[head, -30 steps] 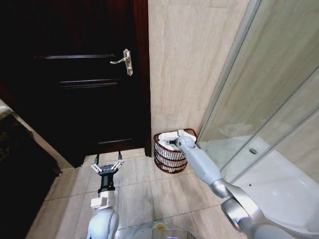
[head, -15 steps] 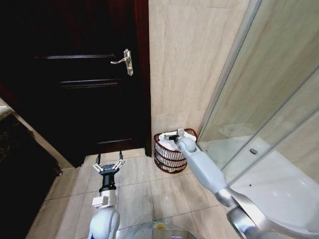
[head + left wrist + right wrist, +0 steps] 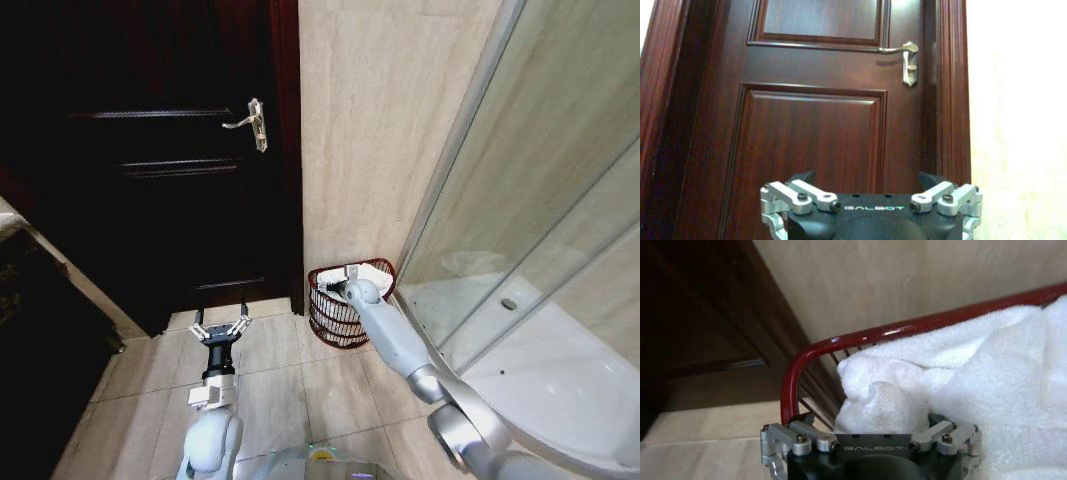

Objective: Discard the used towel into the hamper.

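The hamper (image 3: pixel 340 318), a small red-brown wire basket, stands on the floor against the beige wall beside the door frame. The white towel (image 3: pixel 374 270) lies inside it, piled up to the rim. My right gripper (image 3: pixel 332 286) hovers at the hamper's left rim, open. In the right wrist view the towel (image 3: pixel 960 370) bulges over the hamper's red rim (image 3: pixel 840 342), and a fold sits between the spread fingers of my right gripper (image 3: pixel 870 412). My left gripper (image 3: pixel 222 327) is held open above the floor tiles, facing the door; the left wrist view shows it (image 3: pixel 867 182) with nothing in it.
A dark wooden door (image 3: pixel 160 160) with a metal handle (image 3: pixel 250 122) is shut on the left. A glass shower enclosure (image 3: pixel 530 250) stands close on the right of the hamper. Beige floor tiles (image 3: pixel 290 380) lie open between me and the hamper.
My right arm has shifted left and slightly back, bringing the gripper from over the towel to the hamper's left rim. The towel stays in the hamper. The left arm barely moved.
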Available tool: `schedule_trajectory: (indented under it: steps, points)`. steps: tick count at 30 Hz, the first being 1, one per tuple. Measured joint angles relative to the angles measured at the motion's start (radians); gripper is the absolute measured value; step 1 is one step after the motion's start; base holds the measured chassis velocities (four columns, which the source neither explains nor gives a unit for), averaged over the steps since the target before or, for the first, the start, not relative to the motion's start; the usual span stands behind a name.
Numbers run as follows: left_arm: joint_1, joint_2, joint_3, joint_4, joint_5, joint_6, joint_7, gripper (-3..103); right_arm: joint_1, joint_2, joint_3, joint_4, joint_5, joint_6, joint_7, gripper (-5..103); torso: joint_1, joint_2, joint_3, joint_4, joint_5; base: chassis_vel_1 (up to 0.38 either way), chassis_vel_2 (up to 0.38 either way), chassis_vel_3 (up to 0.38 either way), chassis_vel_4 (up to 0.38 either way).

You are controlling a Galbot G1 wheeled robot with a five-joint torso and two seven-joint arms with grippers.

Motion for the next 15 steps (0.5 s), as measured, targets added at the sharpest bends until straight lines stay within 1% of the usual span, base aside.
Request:
schedule_trajectory:
  steps: [4, 6, 10, 15]
  points:
    - [0.001, 0.000, 0.000, -0.001, 0.000, -0.001, 0.000, 100, 0.000, 0.011, -0.003, 0.008, 0.003, -0.002, 0.000, 100, 0.000, 0.000, 0.000, -0.0002, -0.0001, 0.000, 0.000, 0.000, 0.000]
    - [0.001, 0.000, 0.000, -0.003, 0.000, -0.002, 0.000, 100, 0.008, 0.013, -0.017, 0.034, -0.018, 0.024, 0.009, 100, 0.000, 0.000, 0.000, -0.0001, 0.0001, 0.000, 0.000, 0.000, 0.000]
    - [0.004, 0.000, 0.002, -0.004, 0.000, -0.005, 0.000, 100, 0.021, 0.005, -0.026, 0.077, -0.045, 0.051, 0.020, 100, 0.000, 0.000, 0.000, 0.0001, 0.0000, 0.000, 0.000, 0.000, 0.000]
    - [0.003, 0.000, 0.006, -0.001, 0.001, -0.009, 0.000, 100, 0.023, -0.009, -0.058, 0.139, -0.041, 0.065, 0.029, 100, 0.000, 0.000, 0.000, -0.0002, 0.0001, 0.000, 0.000, 0.000, 0.000]
